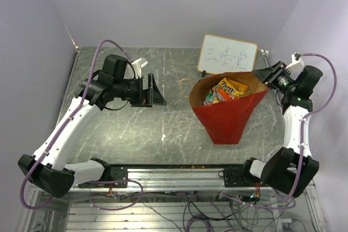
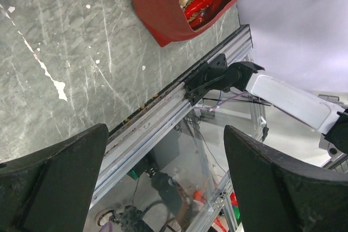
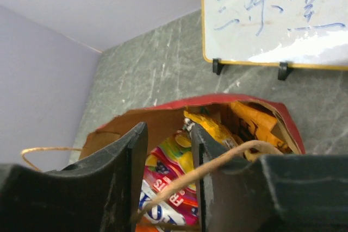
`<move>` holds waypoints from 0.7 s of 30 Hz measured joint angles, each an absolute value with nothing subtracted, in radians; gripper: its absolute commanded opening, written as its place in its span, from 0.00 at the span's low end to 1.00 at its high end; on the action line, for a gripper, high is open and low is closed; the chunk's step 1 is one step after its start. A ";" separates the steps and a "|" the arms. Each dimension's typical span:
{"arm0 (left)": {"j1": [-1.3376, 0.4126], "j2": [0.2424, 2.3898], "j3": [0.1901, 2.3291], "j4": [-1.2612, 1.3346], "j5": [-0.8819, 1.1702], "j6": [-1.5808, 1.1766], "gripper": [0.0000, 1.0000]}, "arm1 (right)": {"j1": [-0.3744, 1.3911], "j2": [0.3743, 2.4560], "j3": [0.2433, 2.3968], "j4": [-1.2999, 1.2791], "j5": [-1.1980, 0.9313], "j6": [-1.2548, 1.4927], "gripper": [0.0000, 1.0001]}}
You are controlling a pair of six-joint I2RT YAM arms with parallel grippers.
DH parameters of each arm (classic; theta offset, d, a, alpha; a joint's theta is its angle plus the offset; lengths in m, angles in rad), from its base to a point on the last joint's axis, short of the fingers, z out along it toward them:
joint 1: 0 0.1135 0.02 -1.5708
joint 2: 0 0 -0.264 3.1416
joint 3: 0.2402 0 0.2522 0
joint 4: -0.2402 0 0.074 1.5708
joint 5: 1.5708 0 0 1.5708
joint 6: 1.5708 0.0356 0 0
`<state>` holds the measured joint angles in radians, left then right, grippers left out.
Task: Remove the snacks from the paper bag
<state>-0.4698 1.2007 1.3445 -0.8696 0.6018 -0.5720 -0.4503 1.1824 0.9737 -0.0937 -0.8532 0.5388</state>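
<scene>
The paper bag (image 1: 228, 115), red outside and brown inside, lies at centre right with its open mouth towards the back. Snacks (image 1: 223, 92) fill the mouth: yellow, orange and red packets. My right gripper (image 1: 265, 74) is at the bag's right rim. In the right wrist view it (image 3: 168, 172) is closing, looking into the bag (image 3: 163, 126) at a red-yellow packet (image 3: 174, 188) and a yellow packet (image 3: 212, 126). A cord handle (image 3: 217, 164) runs across its right finger into the gap. My left gripper (image 1: 155, 92) is open and empty, left of the bag; the left wrist view shows it (image 2: 166, 177) with the bag (image 2: 157, 9) far off.
A small whiteboard (image 1: 227, 55) with blue writing stands behind the bag; it also shows in the right wrist view (image 3: 272, 14). The bag's other cord handle (image 1: 185, 81) sticks out above the grey table (image 1: 119, 129). The metal rail (image 1: 174, 175) runs along the near edge.
</scene>
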 measured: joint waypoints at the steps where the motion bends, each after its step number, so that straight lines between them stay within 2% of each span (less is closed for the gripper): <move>1: -0.470 1.201 1.346 -0.874 0.596 -0.571 0.98 | -0.450 1.187 0.985 -0.091 -0.862 0.541 0.18; 3: -0.470 1.200 1.346 -0.881 0.586 -0.571 0.98 | -0.448 1.191 1.015 -0.080 -0.873 0.547 0.06; 5: -0.470 1.199 1.346 -0.882 0.583 -0.574 0.98 | -0.442 1.191 1.048 -0.083 -0.874 0.551 0.00; 12: -0.471 1.205 1.385 -0.899 0.576 -0.603 0.98 | -0.384 1.187 1.127 -0.125 -0.888 0.583 0.00; 21: -0.471 1.222 1.464 -0.925 0.482 -0.633 0.98 | -0.163 1.246 1.212 -0.143 -0.996 0.654 0.00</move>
<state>-0.4706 1.2224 1.4643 -0.9245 0.4824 -0.6331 -0.1627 1.2457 1.2121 -0.1429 -0.9962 0.6537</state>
